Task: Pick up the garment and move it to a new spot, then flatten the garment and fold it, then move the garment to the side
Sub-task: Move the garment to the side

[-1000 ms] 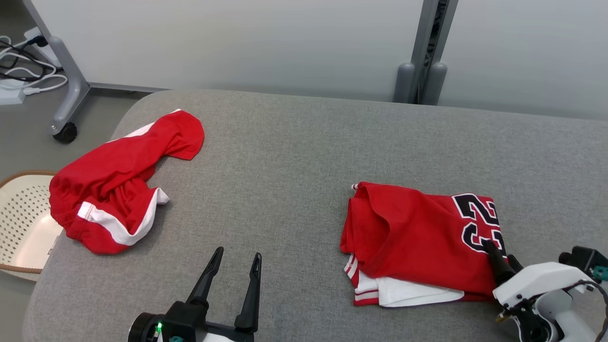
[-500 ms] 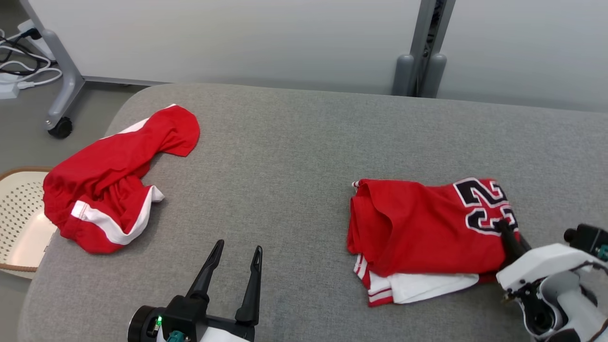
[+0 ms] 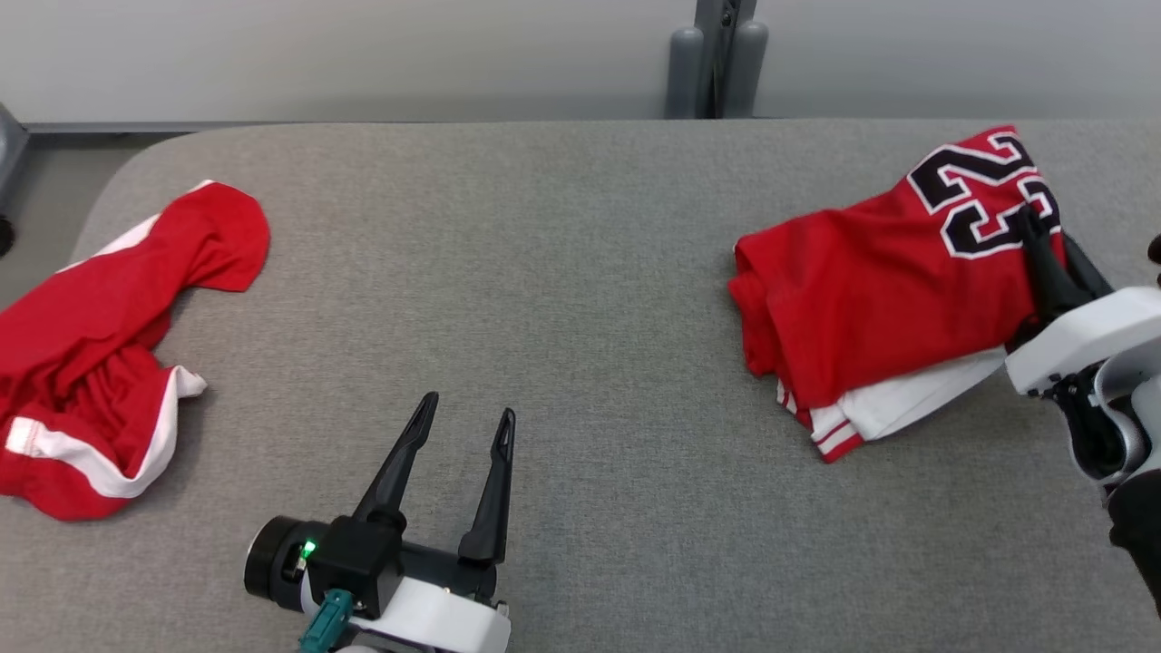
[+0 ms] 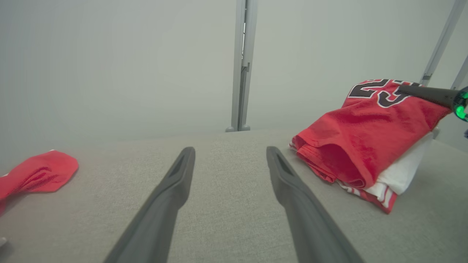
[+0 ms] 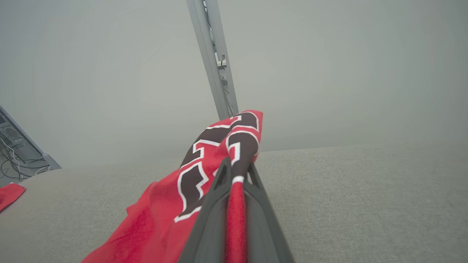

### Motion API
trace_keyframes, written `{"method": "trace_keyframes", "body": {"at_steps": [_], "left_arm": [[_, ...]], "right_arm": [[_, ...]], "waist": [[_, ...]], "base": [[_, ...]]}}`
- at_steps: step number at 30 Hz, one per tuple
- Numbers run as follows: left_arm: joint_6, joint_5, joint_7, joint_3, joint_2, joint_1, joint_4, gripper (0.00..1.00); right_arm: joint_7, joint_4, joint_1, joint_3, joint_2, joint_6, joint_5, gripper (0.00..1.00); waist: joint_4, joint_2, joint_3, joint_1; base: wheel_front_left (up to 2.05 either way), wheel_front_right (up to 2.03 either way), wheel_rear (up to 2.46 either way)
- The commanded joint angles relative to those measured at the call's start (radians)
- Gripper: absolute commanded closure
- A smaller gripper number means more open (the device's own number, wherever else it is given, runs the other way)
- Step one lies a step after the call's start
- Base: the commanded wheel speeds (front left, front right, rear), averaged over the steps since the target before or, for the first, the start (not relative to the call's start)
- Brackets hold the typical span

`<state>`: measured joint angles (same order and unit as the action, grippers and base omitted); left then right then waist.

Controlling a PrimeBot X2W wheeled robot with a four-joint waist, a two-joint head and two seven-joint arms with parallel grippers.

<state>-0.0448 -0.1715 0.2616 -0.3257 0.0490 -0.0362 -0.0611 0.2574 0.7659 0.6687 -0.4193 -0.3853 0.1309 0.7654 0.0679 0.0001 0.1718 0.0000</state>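
Jersey (image 3: 884, 299) red, folded (blk "23")

Update: right claw (image 3: 1043, 238) has gone from open to clamped on the numbered edge of the folded jersey (image 3: 871, 290) — that end is now lifted off the worktop (image 3: 580, 272), and the bundle has swung right, toward the far edge. Head view has panned too.
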Motion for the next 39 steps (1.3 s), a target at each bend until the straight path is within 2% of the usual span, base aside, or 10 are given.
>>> {"method": "trace_keyframes", "body": {"at_steps": [1,7,16,25,29,32,39], "left_arm": [[0.003,0.009,0.004,0.002,0.003,-0.025,0.011,0.0],[0.019,0.046,0.004,0.003,0.014,-0.081,0.047,0.0],[0.044,0.085,-0.01,-0.018,0.047,-0.167,0.083,0.0],[0.043,0.105,-0.038,-0.032,0.059,-0.207,0.15,0.0],[0.039,0.111,-0.052,-0.039,0.063,-0.219,0.192,0.0],[0.044,0.12,-0.064,-0.05,0.067,-0.231,0.225,0.0],[0.053,0.138,-0.103,-0.08,0.073,-0.262,0.309,0.0]], "right_arm": [[0.011,0.004,0.03,0.003,-0.012,0.0,-0.021,1.0],[0.011,0.011,0.15,0.022,-0.042,0.0,-0.114,1.0],[0.01,0.053,0.259,0.079,-0.085,0.0,-0.159,1.0],[0.011,0.075,0.299,0.165,-0.162,0.0,-0.206,1.0],[0.01,0.092,0.323,0.209,-0.197,0.0,-0.26,1.0],[0.01,0.115,0.347,0.24,-0.22,0.0,-0.313,1.0],[0.01,0.203,0.412,0.297,-0.266,0.0,-0.558,1.0]], "waist": [[-0.045,-0.0001,0.047,0.0],[-0.126,-0.0001,0.132,0.0],[-0.202,-0.0001,0.258,0.0],[-0.21,-0.0001,0.32,0.0],[-0.21,-0.0001,0.348,0.0],[-0.203,-0.0001,0.37,0.0],[-0.183,-0.0001,0.431,0.0]], "base": [[0.0,0.0,0.0],[0.0,0.0,0.0],[0.0,0.0,0.0],[0.0,0.0,0.0],[0.0,0.0,0.0],[0.0,0.0,0.0],[0.0,0.0,0.0]]}}
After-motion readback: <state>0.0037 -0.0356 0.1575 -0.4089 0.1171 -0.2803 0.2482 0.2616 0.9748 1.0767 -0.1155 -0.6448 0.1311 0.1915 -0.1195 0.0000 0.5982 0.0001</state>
